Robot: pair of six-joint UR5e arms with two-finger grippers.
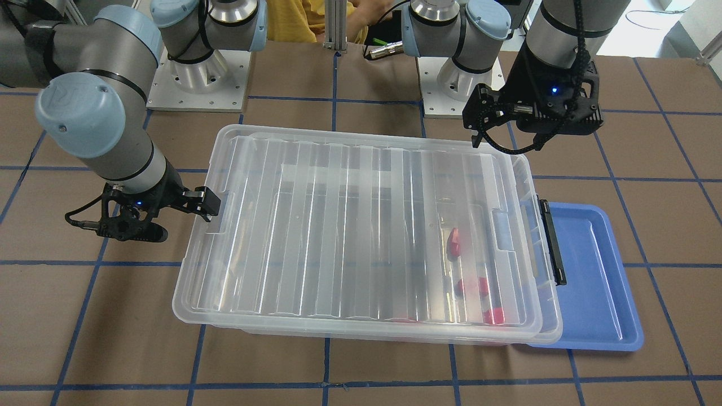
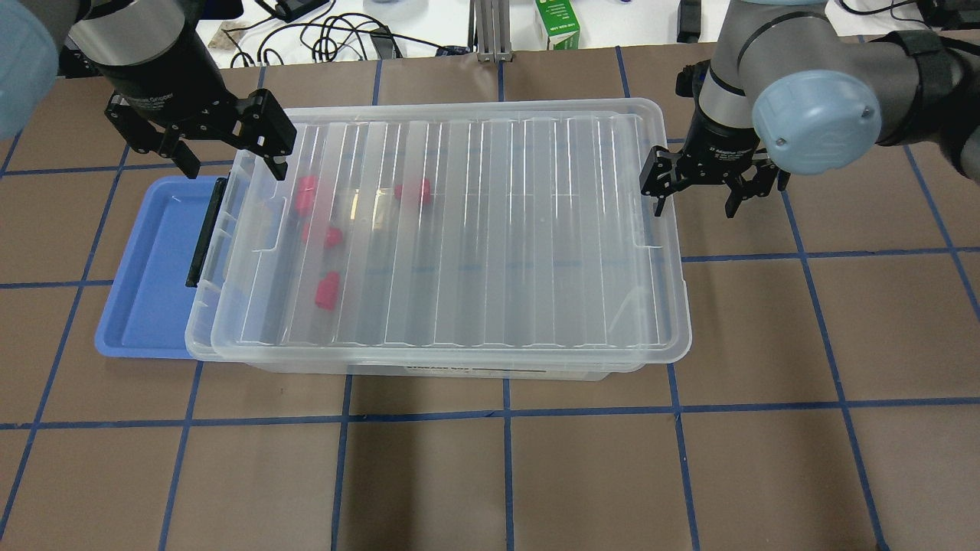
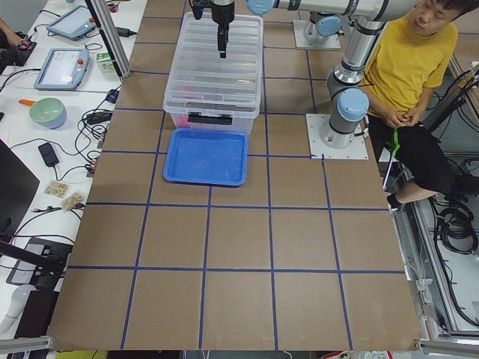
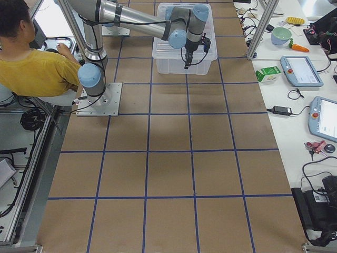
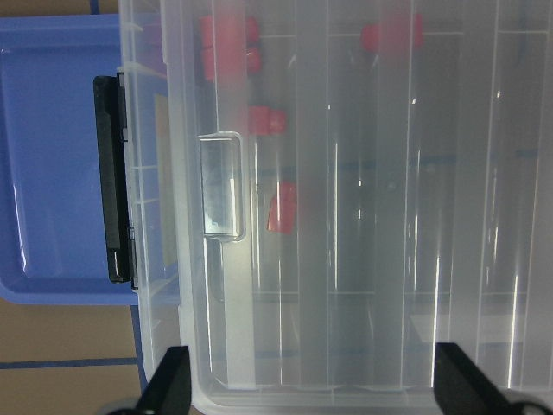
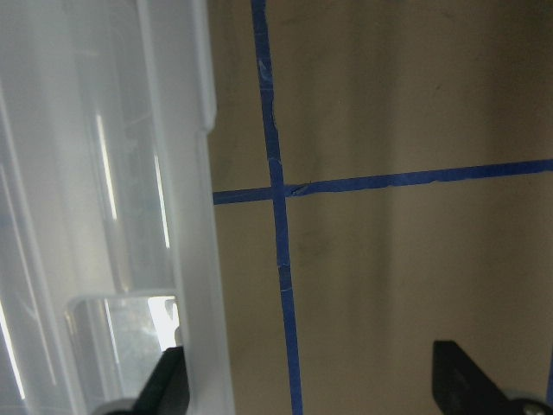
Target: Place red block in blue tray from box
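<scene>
The clear box (image 2: pixel 490 229) stands mid-table with its ribbed lid on and its black latch (image 2: pixel 205 229) facing the blue tray (image 2: pixel 149 268). The tray lies at the box's end on my left, its edge under the box rim, and looks bare. A red block (image 2: pixel 328 291) shows blurred through the lid, also in the front view (image 1: pixel 454 242) and the left wrist view (image 5: pixel 283 207); other red blocks lie near it. My left gripper (image 2: pixel 233 162) is open and empty above the box's latch end. My right gripper (image 2: pixel 695 203) is open and empty at the opposite end, straddling the rim (image 6: pixel 186 259).
Both arm bases (image 1: pixel 197 73) stand on plates at the robot side of the table. An operator in a yellow shirt (image 3: pixel 408 60) sits behind them. Tablets, a bowl and cables lie on side benches (image 3: pixel 60 67). Brown table with blue tape lines surrounds the box.
</scene>
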